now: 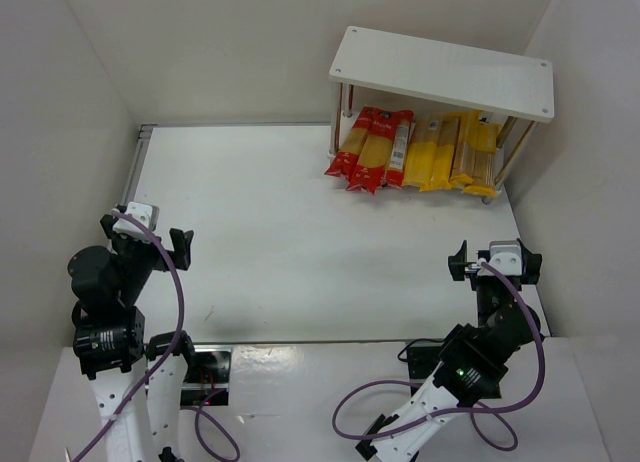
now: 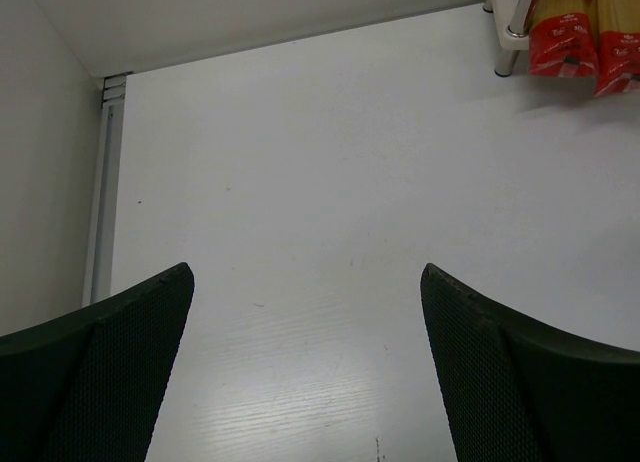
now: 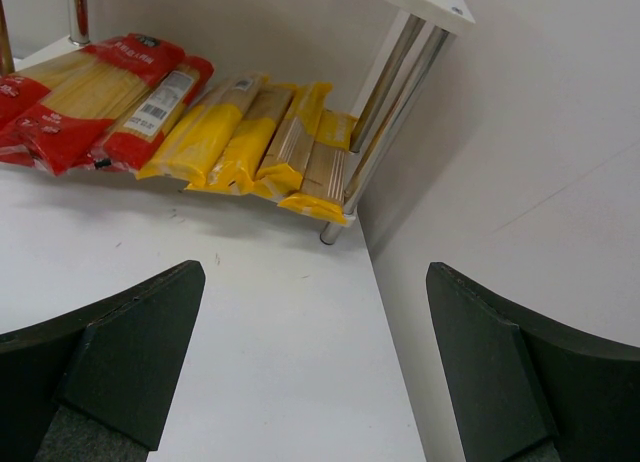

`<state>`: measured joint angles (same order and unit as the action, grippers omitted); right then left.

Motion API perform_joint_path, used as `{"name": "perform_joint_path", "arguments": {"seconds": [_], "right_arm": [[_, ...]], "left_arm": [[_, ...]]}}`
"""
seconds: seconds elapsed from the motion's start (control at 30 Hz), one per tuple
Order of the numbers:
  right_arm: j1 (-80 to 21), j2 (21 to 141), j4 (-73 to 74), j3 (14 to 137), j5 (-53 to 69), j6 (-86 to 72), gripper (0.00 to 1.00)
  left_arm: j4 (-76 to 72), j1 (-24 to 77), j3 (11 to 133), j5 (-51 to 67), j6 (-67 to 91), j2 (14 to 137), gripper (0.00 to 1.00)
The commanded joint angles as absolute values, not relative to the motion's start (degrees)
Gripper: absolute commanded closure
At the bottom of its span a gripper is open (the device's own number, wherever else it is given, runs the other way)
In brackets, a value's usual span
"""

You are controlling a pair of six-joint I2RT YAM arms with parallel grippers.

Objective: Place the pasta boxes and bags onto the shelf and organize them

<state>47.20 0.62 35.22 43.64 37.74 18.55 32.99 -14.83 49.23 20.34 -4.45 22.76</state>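
The shelf (image 1: 445, 72) stands at the far right, with a white top board on thin posts. Under it lie several spaghetti packs side by side: red-ended ones (image 1: 368, 150) on the left, yellow ones (image 1: 450, 154) on the right. They show in the right wrist view too, red (image 3: 90, 102) and yellow (image 3: 250, 137). Red ends (image 2: 580, 37) show at the top right of the left wrist view. My left gripper (image 1: 152, 232) is open and empty at the near left. My right gripper (image 1: 495, 259) is open and empty at the near right, by the wall.
White walls (image 1: 60, 132) enclose the table on the left, back and right. A metal strip (image 2: 100, 182) runs along the table's left edge. A shelf leg (image 3: 330, 237) stands close to the right wall.
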Motion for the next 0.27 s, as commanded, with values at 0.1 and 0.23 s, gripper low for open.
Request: {"name": "perform_joint_path", "arguments": {"seconds": [0.1,0.23], "right_arm": [[47.5,0.4,35.2,44.6,37.7,18.9,0.00],[47.5,0.4,35.2,44.6,38.2,18.9,0.00]], "left_arm": [[31.5,-15.2,49.0,21.9,-5.3,22.4,0.00],[31.5,-15.2,49.0,21.9,-5.3,22.4,0.00]]}}
